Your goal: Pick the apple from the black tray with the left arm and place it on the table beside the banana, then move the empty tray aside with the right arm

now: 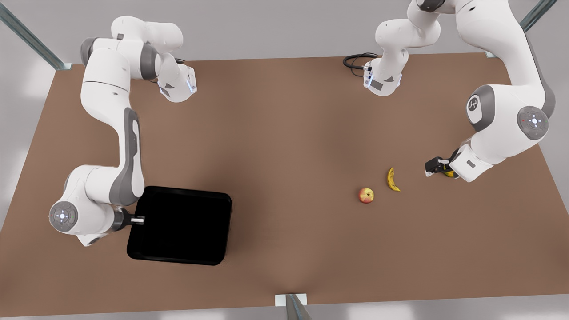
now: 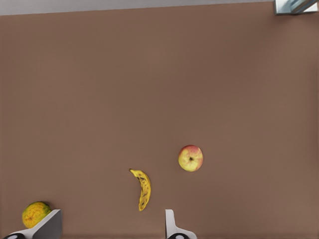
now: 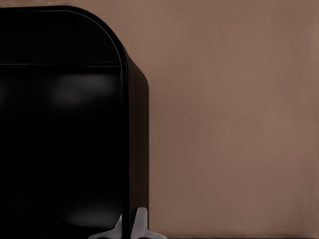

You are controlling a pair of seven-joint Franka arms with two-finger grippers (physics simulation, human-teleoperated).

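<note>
Right pincer (image 1: 141, 220) is clamping the black tray (image 1: 182, 226) rim; left pincer (image 1: 433, 168), fingers apart, is hanging well apart from the apple (image 1: 366, 194) lying beside the banana (image 1: 392, 179).

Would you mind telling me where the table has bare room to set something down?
The widest bare stretch of the table lies between the black tray and the apple. It is crowded around the apple, banana, round fruit and open left gripper; the right gripper pinches the tray's rim.
</note>
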